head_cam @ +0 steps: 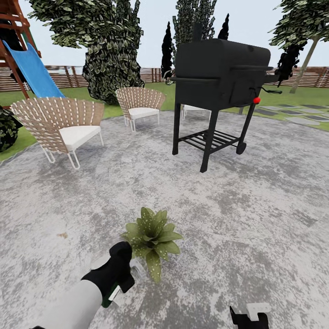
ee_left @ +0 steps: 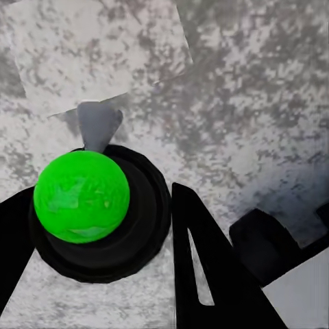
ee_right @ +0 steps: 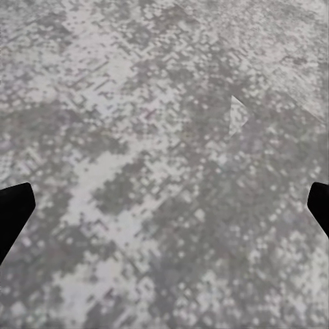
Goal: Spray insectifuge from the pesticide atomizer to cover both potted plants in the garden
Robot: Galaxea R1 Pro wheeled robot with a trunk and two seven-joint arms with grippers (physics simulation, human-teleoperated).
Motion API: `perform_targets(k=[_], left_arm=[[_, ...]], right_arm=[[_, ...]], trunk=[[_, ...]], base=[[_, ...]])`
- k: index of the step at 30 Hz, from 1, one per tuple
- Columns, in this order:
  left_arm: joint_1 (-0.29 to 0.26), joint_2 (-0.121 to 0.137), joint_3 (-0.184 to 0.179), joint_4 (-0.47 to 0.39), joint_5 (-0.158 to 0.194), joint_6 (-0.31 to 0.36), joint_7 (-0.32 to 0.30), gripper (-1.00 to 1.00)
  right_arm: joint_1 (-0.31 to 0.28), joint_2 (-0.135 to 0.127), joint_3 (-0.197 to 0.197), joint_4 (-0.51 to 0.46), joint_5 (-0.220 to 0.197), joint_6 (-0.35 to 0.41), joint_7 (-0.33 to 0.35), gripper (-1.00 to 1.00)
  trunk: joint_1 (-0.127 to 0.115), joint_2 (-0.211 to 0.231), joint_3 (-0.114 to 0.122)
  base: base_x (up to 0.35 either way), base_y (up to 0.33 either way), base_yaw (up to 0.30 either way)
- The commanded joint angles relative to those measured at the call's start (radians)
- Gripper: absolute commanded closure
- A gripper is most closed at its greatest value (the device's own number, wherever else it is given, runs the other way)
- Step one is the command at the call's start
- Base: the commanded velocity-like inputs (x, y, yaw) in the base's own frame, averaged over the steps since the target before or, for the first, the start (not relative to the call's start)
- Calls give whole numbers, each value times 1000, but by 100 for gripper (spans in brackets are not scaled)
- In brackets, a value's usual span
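Note:
My left gripper hangs low over the grey paved patio, just left of a potted plant, a low rosette of speckled green leaves. It is shut on the pesticide atomizer, whose white label and green body peek out under the hand. In the left wrist view the atomizer shows from above, a bright green cap on a round black top sitting between the black fingers. My right gripper is at the lower right, open, with bare paving between its fingertips.
A black barbecue grill stands on the patio ahead to the right. Two woven chairs sit at the left and back. A blue slide, trees, the brown fence and stepping stones ring the patio.

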Motion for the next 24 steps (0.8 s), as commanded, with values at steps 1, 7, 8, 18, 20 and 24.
perform_targets(k=[1, 7, 8, 18, 20, 24], left_arm=[[0, -1, -5, 4, 134, -4, 118, 100], [1, -2, -6, 51, 208, -21, 245, 100], [1, -1, -6, 53, 209, -21, 245, 100], [1, 42, -5, 156, 208, -24, 243, 100], [1, 35, -8, 149, 207, -24, 242, 100], [-14, 96, -12, 141, 201, -91, 104, 100]], right_arm=[[-1, 0, -8, 1, 8, -4, 4, -100], [-1, 0, -8, 1, 8, -4, 4, -100], [-1, 0, -8, 1, 8, -4, 4, -100], [-1, 1, -8, 1, 8, -4, 4, -100], [-1, 2, -8, 1, 8, -4, 4, -100], [-1, 3, -8, 1, 8, -4, 3, -100]], trunk=[[0, 0, -1], [0, 0, -1], [0, 0, -1], [0, 0, -1], [0, 0, -1], [0, 0, -1]], base=[[0, 0, 0], [0, 0, 0], [0, 0, 0], [0, 0, 0], [0, 0, 0], [-10, 0, 0]])
